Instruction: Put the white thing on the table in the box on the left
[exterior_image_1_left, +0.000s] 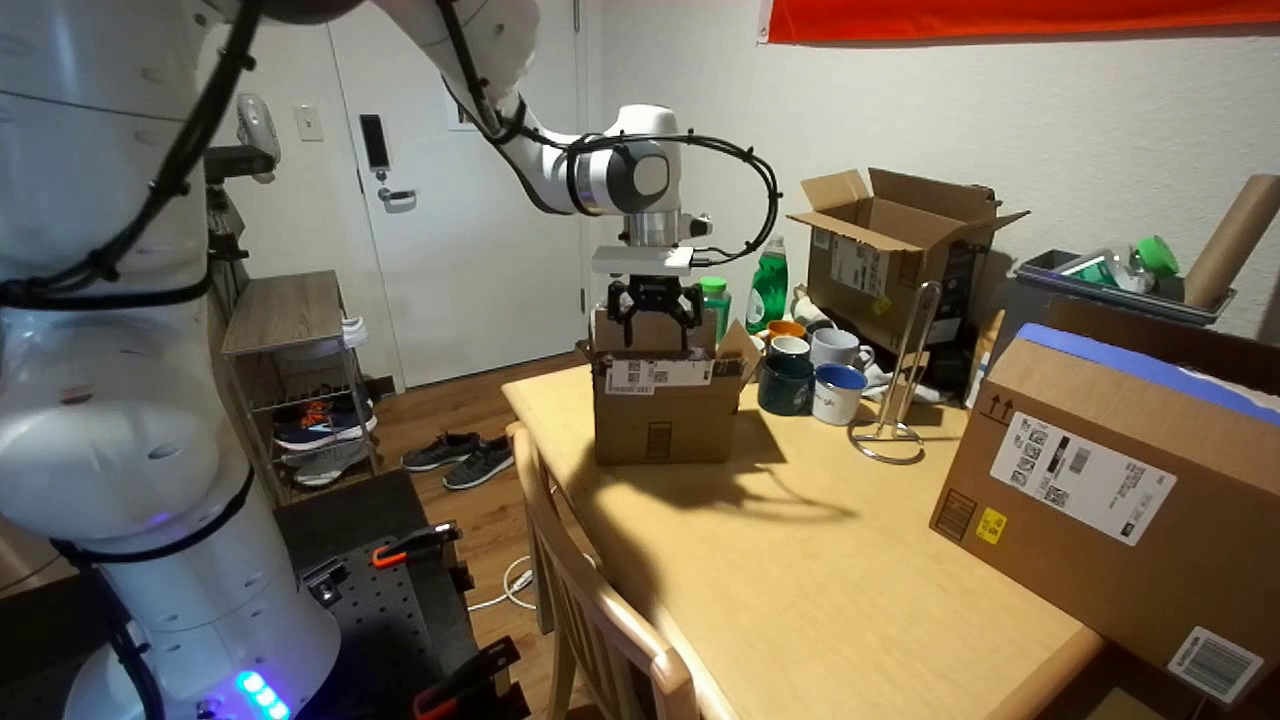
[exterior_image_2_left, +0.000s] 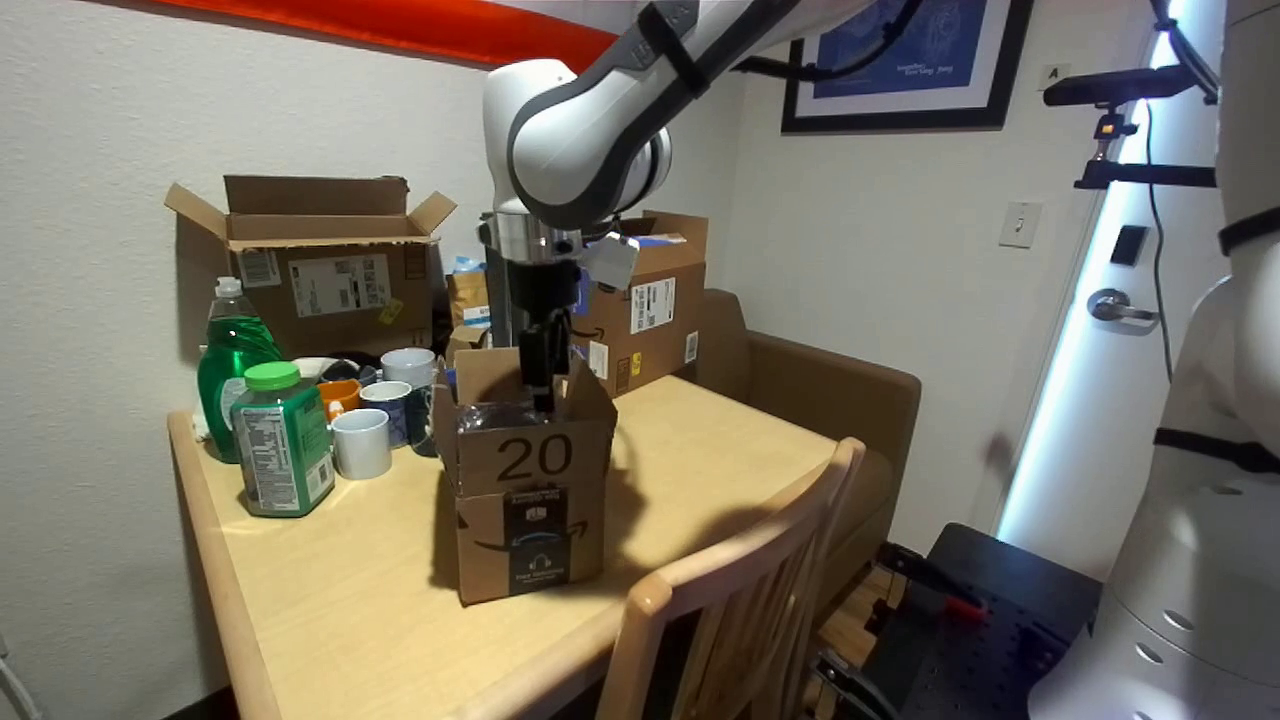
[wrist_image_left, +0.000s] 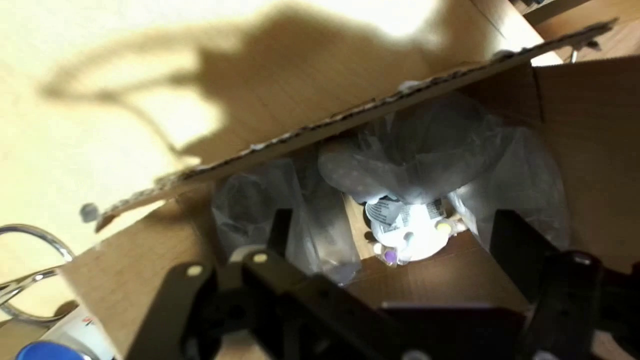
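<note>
Hovering with a black two-fingered claw (exterior_image_1_left: 657, 345) over a small, low brown cardboard box (exterior_image_1_left: 650, 415)

Hanging from a white, jointed robot arm (exterior_image_1_left: 640, 180), holding both slim black fingers (wrist_image_left: 517, 245) well apart and pointing them straight down at the mouth of the box in both exterior views. Framing between the fingers, in the wrist view, a tiny bright white rounded lump (wrist_image_left: 417, 230) with small print showing over it. Showing the lump inside the box, close to crumpled clear plastic bags (wrist_image_left: 430, 155), and leaving gaps towards either finger.

Supporting the box on a smooth, light tan wooden counter (exterior_image_1_left: 800, 575), presenting a white paper label (exterior_image_1_left: 660, 376) on one side and a printed black "20" (exterior_image_2_left: 535, 457) on another. Neighbouring a dark green ceramic mug (exterior_image_1_left: 786, 385) and a white ceramic mug (exterior_image_1_left: 838, 397) with a blue inside; standing farther from a clear plastic bottle (exterior_image_2_left: 232, 370) of green liquid. Standing well apart from a taller brown cardboard box (exterior_image_1_left: 895, 262) with raised flaps and a big brown cardboard box (exterior_image_1_left: 1120, 565) with blue tape. Ending, farthest off, at a plain white door (exterior_image_1_left: 480, 230).
</note>
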